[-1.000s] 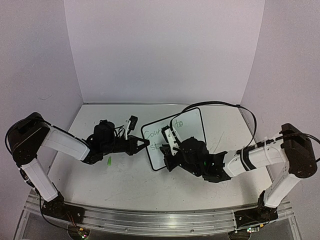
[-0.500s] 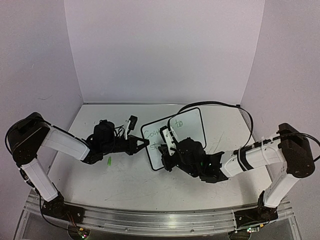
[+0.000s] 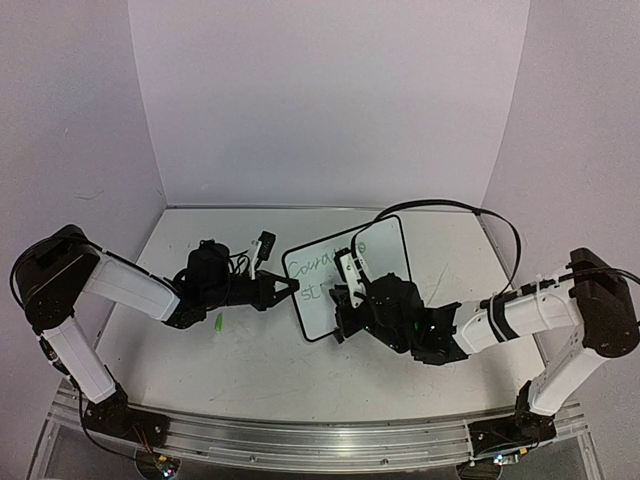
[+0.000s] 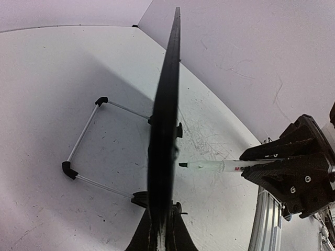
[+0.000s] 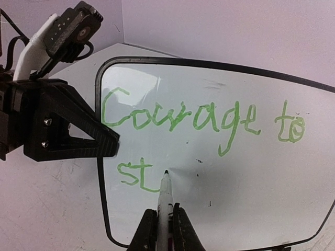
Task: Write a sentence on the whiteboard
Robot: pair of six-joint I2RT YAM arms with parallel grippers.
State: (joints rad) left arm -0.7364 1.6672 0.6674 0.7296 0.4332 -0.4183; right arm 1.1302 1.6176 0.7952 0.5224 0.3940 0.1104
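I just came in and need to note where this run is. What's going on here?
The left gripper is clamped on the left edge of a small whiteboard, steadying it as it stands on the table. The right gripper holds a marker with its tip at the board's face. The green writing reads "Courage to" on the first line and only "st" on the second, so the sentence is partly written.

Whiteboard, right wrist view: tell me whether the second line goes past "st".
No, on the whiteboard the second line reads only "st", marker tip right after.
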